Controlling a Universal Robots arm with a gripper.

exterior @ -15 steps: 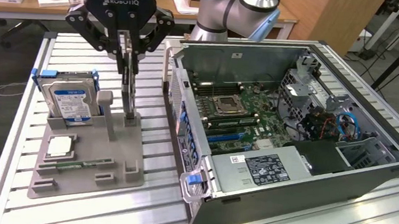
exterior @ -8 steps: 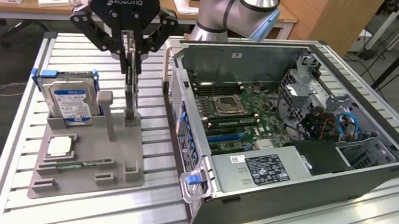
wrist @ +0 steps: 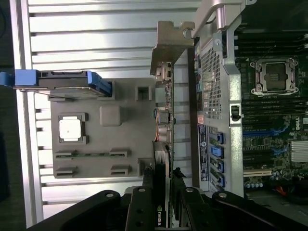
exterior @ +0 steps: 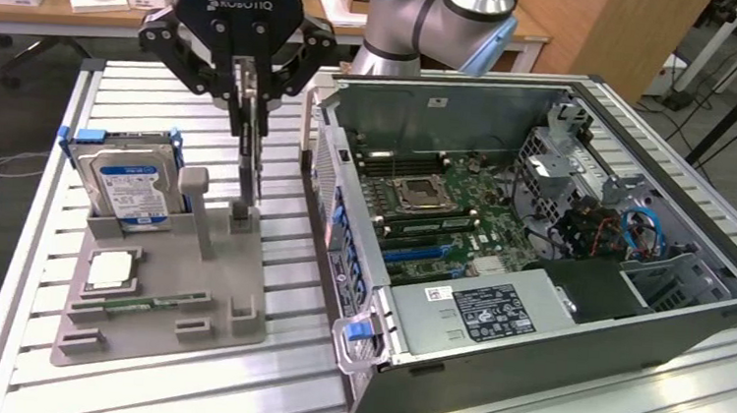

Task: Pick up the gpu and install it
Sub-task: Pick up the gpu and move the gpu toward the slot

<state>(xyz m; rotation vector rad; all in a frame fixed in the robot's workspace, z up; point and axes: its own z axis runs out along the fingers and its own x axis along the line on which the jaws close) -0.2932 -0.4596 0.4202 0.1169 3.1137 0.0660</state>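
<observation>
Currently, hand point(exterior: 254, 99) pinches gpu point(exterior: 252, 163) upright over holder point(exterior: 134, 341) on table point(exterior: 37, 240), at nine o'clock from case point(exterior: 558, 310). Lower edge sits at holder slot; whether clear, cannot tell. Judged: pick-up step. Install calls for clearing case wall, card untilted.

ROBOTIQ (white lettering) — on the gripper point(exterior: 255, 109) body; NVIDIA logo — on the gpu point(wrist: 163, 125).

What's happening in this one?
The arm's claw is shut on the gpu, holding it upright on edge over the grey parts holder, beside the open computer case. Whether the card has cleared its slot is unclear. It is not installed yet; the hard drive sits in the holder.
</observation>
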